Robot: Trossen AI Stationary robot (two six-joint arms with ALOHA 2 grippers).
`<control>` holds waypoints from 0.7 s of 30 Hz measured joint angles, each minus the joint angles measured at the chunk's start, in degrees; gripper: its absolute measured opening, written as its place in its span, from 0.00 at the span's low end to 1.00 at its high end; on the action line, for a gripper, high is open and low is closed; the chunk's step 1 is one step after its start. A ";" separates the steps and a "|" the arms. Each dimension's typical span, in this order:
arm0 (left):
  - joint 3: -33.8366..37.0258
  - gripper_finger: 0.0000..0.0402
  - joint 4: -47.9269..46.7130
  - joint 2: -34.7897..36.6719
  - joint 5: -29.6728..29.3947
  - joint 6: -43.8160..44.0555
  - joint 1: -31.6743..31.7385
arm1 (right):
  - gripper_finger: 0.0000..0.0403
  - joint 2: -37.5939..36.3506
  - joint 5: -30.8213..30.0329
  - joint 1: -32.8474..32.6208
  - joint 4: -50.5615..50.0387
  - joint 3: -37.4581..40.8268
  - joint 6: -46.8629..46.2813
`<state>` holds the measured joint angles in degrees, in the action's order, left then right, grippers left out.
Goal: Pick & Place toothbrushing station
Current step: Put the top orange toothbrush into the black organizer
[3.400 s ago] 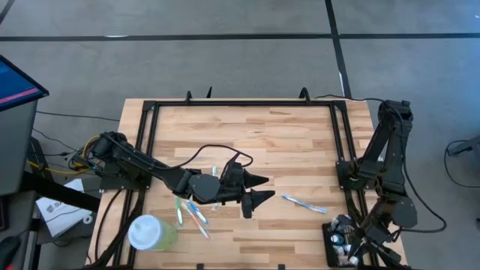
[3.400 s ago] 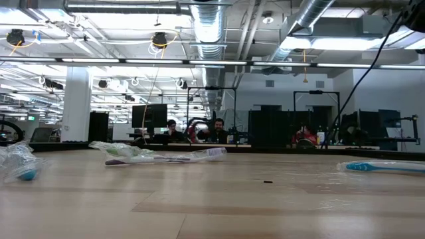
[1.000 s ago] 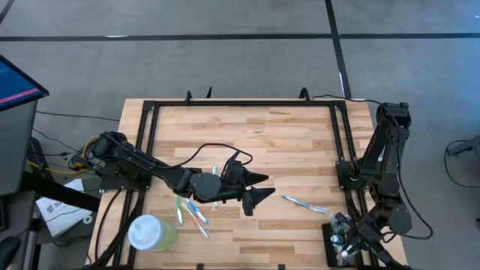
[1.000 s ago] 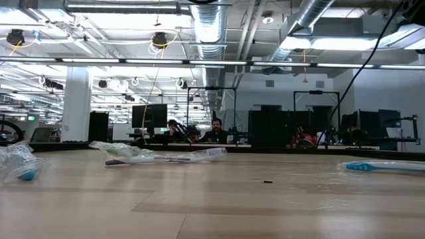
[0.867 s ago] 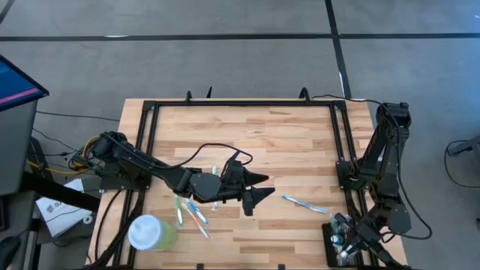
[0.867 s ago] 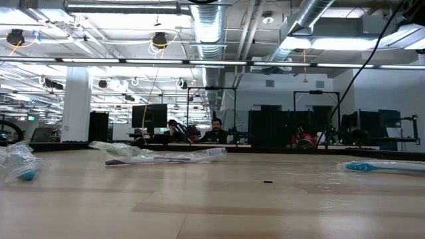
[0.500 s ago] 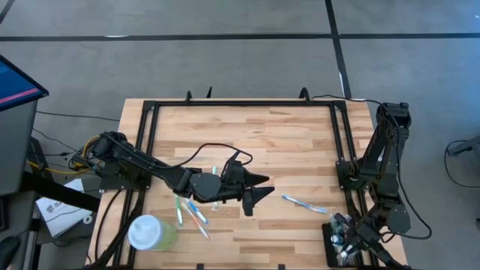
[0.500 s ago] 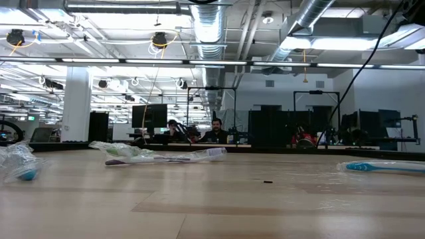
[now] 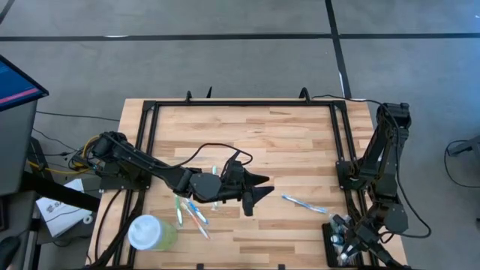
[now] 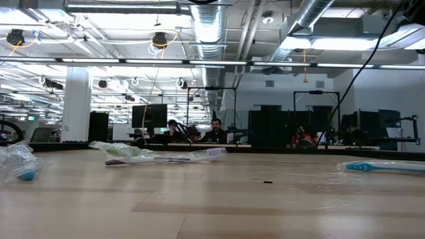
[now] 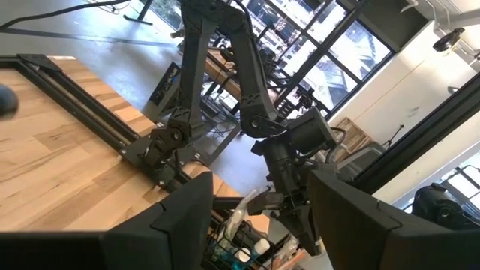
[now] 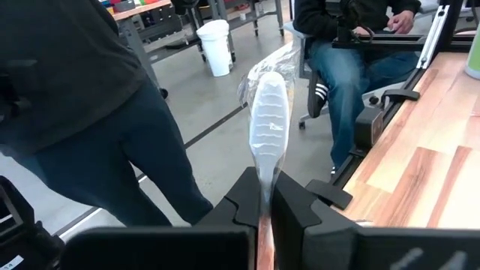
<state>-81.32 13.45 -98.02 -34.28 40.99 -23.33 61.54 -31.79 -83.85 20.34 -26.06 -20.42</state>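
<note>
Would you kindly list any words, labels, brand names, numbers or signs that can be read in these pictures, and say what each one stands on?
None can be read.
Wrapped toothbrush gripped in the right hand: no print shows on the wrapper.
Pale green cup: no label shows.
Toothbrushing station: any marks are too small to read.
Screen beside the table: colour bands only, no legible text.
Paper on the floor: print too small.

A: How many robot arms are there?

B: Two, a left arm (image 9: 142, 161) and a right arm (image 9: 382, 157), over one wooden table (image 9: 300, 142).

A: And toothbrushes?

B: One lone toothbrush (image 9: 304, 203), one wrapped toothbrush (image 12: 268, 127) in the right hand (image 12: 264, 196), and a cluster (image 9: 191, 211) too overlapped to count. One green cup (image 9: 150, 232), one black holder (image 9: 335, 241). Two people nearby: a standing person (image 12: 90, 112) and a seated person (image 12: 352, 45).
</note>
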 joint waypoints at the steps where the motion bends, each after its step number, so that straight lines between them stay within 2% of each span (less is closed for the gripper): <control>1: 0.00 0.53 0.00 0.00 0.00 0.00 0.00 | 0.02 0.00 0.00 0.03 0.00 0.00 -0.01; 6: 0.00 0.53 0.00 0.00 0.00 0.00 0.00 | 0.02 0.00 0.61 0.92 0.12 0.00 0.01; 21: 0.00 0.53 -0.24 0.00 0.00 -0.17 0.00 | 0.02 0.02 7.46 4.13 3.82 -0.94 5.17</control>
<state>-81.32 13.21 -98.02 -34.28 40.82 -23.33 61.56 -24.33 -79.73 24.15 -27.01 -15.25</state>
